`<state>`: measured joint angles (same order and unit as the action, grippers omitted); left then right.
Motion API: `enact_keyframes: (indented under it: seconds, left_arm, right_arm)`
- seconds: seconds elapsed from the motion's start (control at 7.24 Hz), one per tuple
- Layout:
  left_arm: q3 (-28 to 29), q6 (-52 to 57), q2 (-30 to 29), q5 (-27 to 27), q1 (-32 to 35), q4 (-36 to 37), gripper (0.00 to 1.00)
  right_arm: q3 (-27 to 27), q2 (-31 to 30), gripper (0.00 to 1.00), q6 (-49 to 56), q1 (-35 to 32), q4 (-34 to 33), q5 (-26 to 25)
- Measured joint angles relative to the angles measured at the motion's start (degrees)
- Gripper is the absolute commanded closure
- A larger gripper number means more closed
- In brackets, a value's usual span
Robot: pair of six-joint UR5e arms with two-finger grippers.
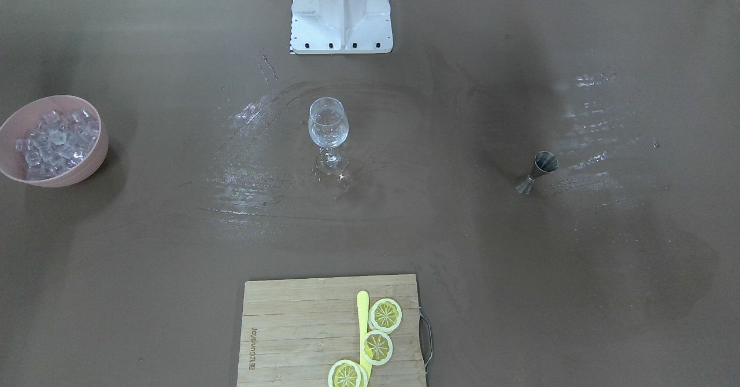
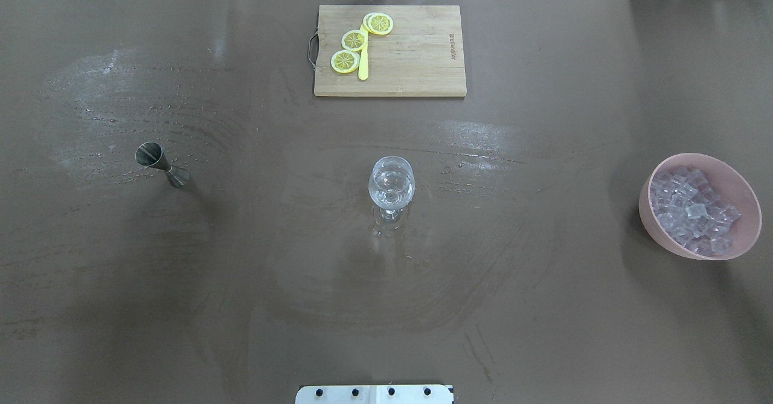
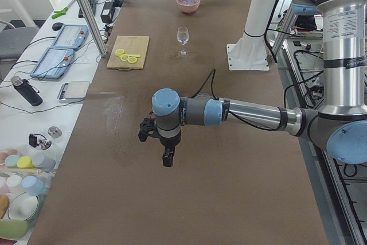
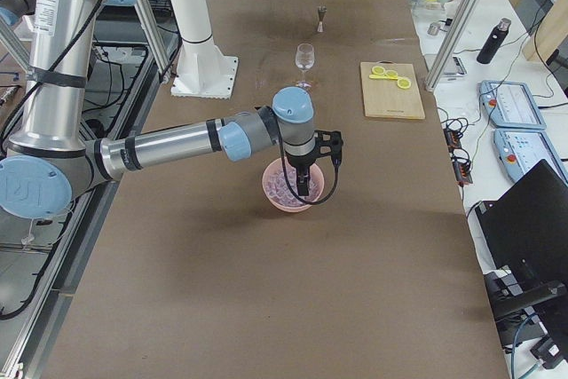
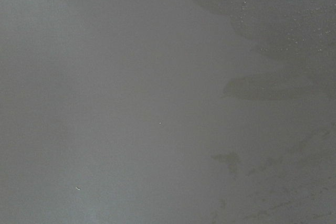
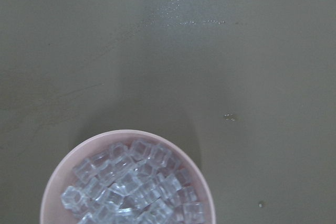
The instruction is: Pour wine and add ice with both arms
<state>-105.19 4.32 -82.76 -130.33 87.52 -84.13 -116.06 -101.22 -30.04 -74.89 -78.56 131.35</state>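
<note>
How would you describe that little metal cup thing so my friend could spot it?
Start at the wine glass in the middle of the brown table. On the side away from the pink bowl of ice stands the jigger. It is the only dark metal piece, shaped like two cones joined tip to tip.

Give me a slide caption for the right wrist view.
Pink round bowl heaped with small clear ice cubes on a brown table.
</note>
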Motion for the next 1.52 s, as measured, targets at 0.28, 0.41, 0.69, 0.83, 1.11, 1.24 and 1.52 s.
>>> enact_keyframes:
  seconds: [0.28, 0.41, 0.69, 0.83, 1.11, 1.24, 1.52]
  left_arm:
    - [0.0, 0.0, -0.1, 0.0, 0.0, -0.1, 0.02]
    - [-0.1, 0.0, -0.1, 0.1, 0.0, -0.1, 0.02]
    - [0.0, -0.1, -0.2, 0.0, 0.0, -0.1, 0.02]
    - [0.0, -0.1, -0.2, 0.0, 0.0, -0.1, 0.02]
    - [0.0, -0.1, -0.2, -0.1, 0.0, -0.1, 0.02]
    - [0.0, -0.1, -0.2, -0.1, 0.0, -0.1, 0.02]
    - [0.1, -0.2, -0.2, -0.1, -0.1, -0.1, 0.02]
  right_arm:
    - [-1.4, -0.3, 0.01, -12.9, 10.1, 5.4, -6.6]
    - [-1.3, -1.3, 0.01, -16.1, 13.9, 8.8, -9.0]
    - [0.9, -3.3, 0.02, -18.2, 16.9, 16.6, -10.3]
    - [3.4, -3.6, 0.03, -18.5, 17.6, 21.0, -10.5]
    - [9.2, -3.7, 0.28, -18.8, 18.3, 30.7, -10.8]
    - [10.2, -3.7, 0.29, -18.9, 18.7, 32.5, -10.8]
    - [10.7, -3.8, 0.29, -18.9, 19.4, 33.5, -10.5]
